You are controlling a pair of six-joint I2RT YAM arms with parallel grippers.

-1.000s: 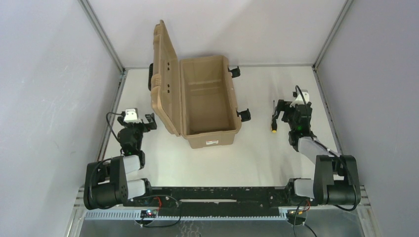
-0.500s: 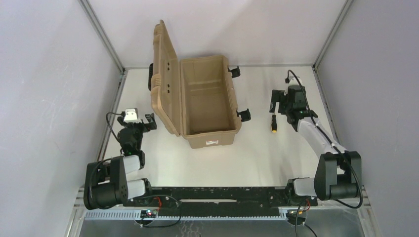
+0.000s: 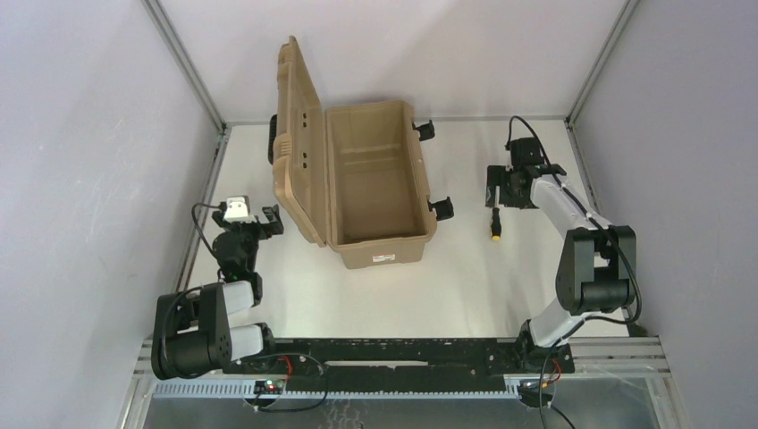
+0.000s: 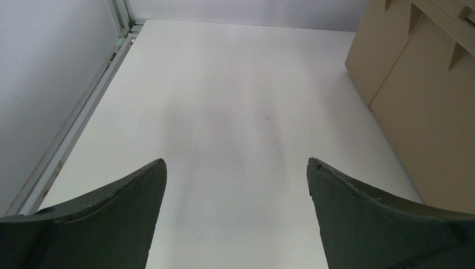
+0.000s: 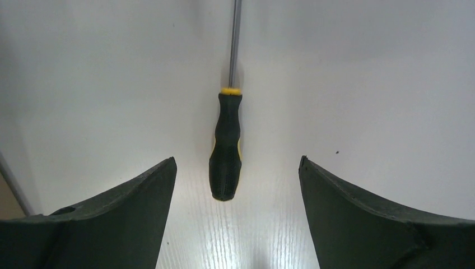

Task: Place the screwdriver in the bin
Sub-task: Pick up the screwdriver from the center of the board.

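The screwdriver (image 3: 494, 225) lies on the white table right of the bin (image 3: 420, 234), handle end toward me. In the right wrist view its black-and-yellow handle (image 5: 226, 150) points down between my fingers, and the thin shaft (image 5: 236, 39) runs off the top. My right gripper (image 5: 237, 161) is open above it, a finger on each side of the handle's end, neither touching. From the top camera the right gripper (image 3: 497, 189) covers the screwdriver's far part. The tan bin stands open with its lid (image 3: 295, 134) raised on the left. My left gripper (image 4: 237, 161) is open with nothing in it.
The bin's black latches (image 3: 442, 208) stick out toward the screwdriver. The left gripper (image 3: 268, 220) rests near the bin's left side, whose tan wall (image 4: 414, 89) fills the right of the left wrist view. Grey walls and metal rails (image 3: 585, 174) enclose the table.
My right arm has stretched farther out and a little left, bringing its gripper from beside the screwdriver to over it. The left arm, bin and screwdriver have not moved.
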